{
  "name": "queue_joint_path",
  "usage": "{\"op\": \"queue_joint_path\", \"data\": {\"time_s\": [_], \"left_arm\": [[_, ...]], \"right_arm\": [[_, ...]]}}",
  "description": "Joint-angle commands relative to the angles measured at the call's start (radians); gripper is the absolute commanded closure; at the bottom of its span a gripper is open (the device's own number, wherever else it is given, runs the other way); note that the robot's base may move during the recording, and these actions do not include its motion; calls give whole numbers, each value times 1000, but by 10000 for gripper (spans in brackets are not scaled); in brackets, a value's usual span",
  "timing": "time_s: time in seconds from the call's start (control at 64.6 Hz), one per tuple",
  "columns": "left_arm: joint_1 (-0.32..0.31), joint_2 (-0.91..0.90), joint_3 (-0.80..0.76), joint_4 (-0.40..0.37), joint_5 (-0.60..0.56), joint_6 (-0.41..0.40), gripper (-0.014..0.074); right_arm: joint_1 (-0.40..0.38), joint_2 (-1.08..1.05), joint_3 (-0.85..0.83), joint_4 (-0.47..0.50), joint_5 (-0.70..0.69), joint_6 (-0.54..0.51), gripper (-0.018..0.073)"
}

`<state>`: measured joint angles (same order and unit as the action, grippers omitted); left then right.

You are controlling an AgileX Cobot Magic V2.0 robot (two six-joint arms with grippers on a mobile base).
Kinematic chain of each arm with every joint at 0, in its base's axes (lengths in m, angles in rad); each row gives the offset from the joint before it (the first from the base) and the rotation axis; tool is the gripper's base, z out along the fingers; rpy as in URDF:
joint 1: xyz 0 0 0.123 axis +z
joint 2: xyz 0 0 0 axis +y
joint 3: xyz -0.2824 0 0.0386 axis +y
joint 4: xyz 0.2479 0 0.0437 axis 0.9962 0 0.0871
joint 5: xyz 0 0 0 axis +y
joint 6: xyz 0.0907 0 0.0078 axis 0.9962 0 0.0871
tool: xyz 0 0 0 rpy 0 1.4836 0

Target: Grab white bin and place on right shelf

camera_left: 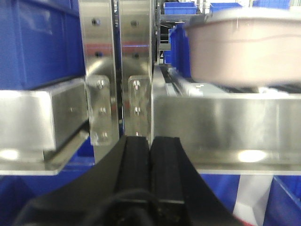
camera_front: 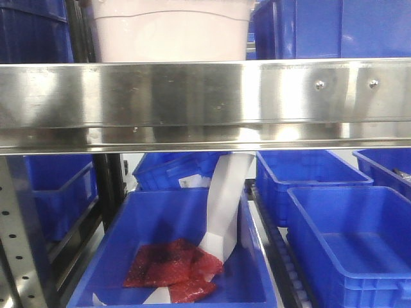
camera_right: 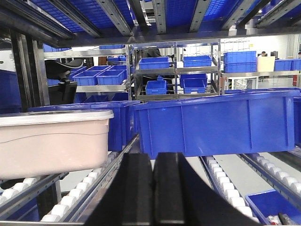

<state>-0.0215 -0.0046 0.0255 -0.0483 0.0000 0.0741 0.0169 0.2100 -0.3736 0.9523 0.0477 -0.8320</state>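
Observation:
The white bin stands behind and above the shiny front rail of the right shelf, left of the rail's two screws. In the left wrist view the white bin shows at upper right, beyond the steel rail. My left gripper is shut with nothing in it, just below and in front of that rail. In the right wrist view the white bin rests on white rollers at the left, its lid on. My right gripper is shut and empty, to the right of the bin. Neither gripper shows in the front view.
A long blue crate sits on the lane right of the bin. Perforated steel uprights stand left of it. Below the rail are open blue crates; one holds red packets and a white paper strip.

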Motion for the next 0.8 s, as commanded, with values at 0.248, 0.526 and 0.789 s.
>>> {"op": "queue_joint_path", "data": {"time_s": [0.248,0.526,0.789], "left_arm": [[0,-14,3,-12,-79,-12,713],[0,-14,3,-12,-79,-12,713],[0,-14,3,-12,-79,-12,713]], "right_arm": [[-8,8,-29,6,-54,-10,482],[-8,8,-29,6,-54,-10,482],[-8,8,-29,6,-54,-10,482]]}}
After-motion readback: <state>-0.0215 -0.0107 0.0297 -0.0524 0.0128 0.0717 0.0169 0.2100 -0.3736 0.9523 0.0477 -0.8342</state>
